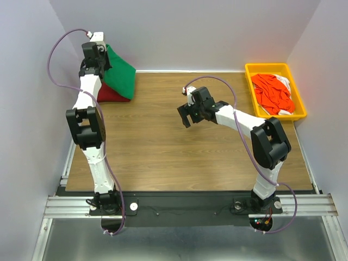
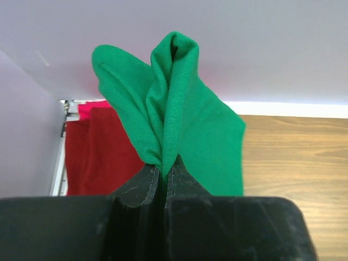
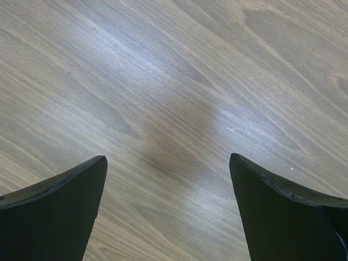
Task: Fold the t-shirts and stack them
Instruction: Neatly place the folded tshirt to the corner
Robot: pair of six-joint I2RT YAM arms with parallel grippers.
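A bright green t-shirt [image 1: 120,73] hangs bunched at the table's far left corner, draped over a dark red t-shirt [image 1: 110,95] lying flat beneath it. My left gripper [image 2: 163,163] is shut on a pinched fold of the green t-shirt [image 2: 179,114], and the dark red t-shirt [image 2: 98,152] shows to its left. In the top view the left gripper [image 1: 100,51] is raised near the back wall. My right gripper [image 1: 188,113] hovers open over bare wood mid-table, nothing between its fingers [image 3: 60,201]. Orange-red and white t-shirts [image 1: 273,91] lie crumpled in the tray.
A yellow plastic tray [image 1: 249,73] sits at the far right corner. White walls close in the back and both sides. The wooden table [image 1: 163,157] runs bare between the two arms.
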